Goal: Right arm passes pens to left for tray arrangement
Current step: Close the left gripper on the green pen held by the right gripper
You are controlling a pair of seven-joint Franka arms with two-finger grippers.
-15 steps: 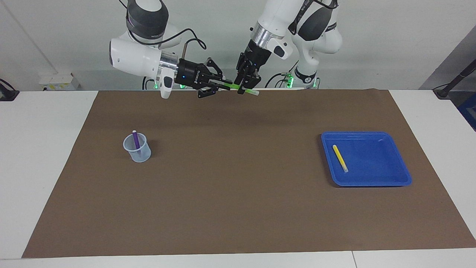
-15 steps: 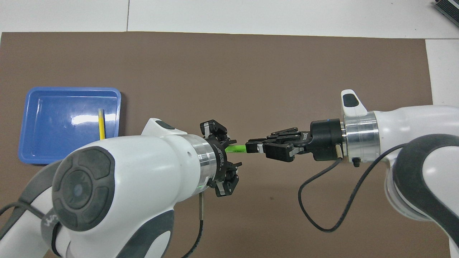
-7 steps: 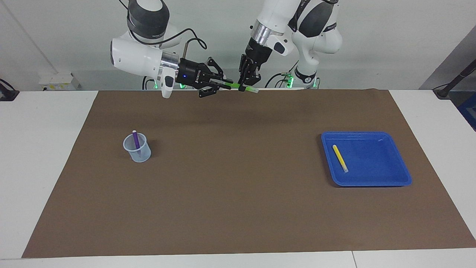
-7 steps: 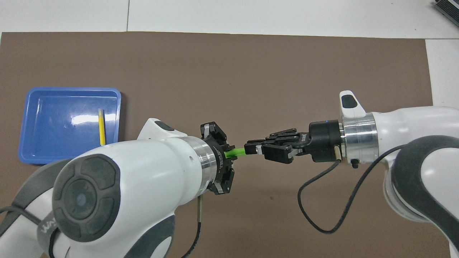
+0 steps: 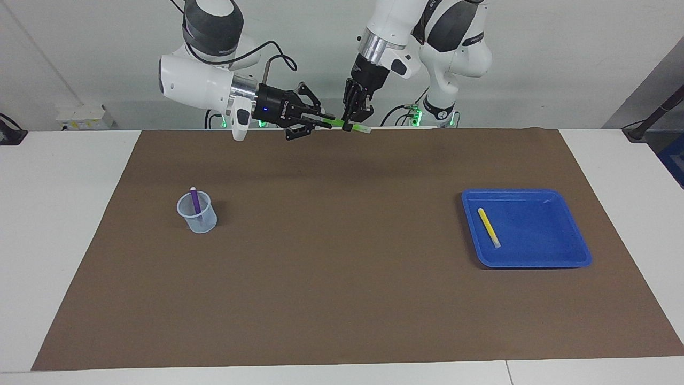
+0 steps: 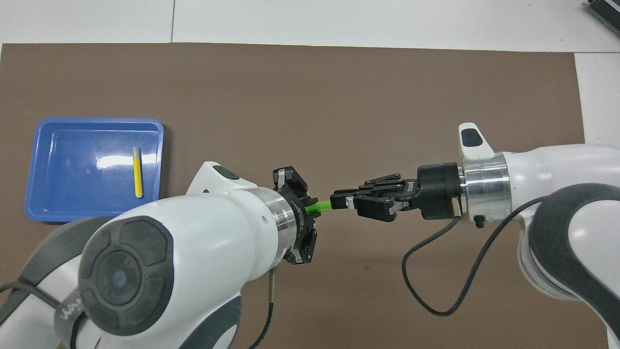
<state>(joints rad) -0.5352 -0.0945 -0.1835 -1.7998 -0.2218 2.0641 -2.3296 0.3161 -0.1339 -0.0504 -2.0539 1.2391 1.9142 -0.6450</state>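
A green pen hangs level in the air over the mat's edge nearest the robots, gripped at both ends. My right gripper, wide and blue-lit, is shut on one end. My left gripper comes down on the pen's other half and is shut on it too. The blue tray sits toward the left arm's end of the table with a yellow pen lying in it. A purple pen stands in a cup.
The translucent cup stands on the brown mat toward the right arm's end. A black cable loops below the right wrist. White tabletop borders the mat on three sides.
The left gripper's fingers have closed onto the green pen. Both grippers and the pen have stayed at the same height. The right gripper keeps its hold.
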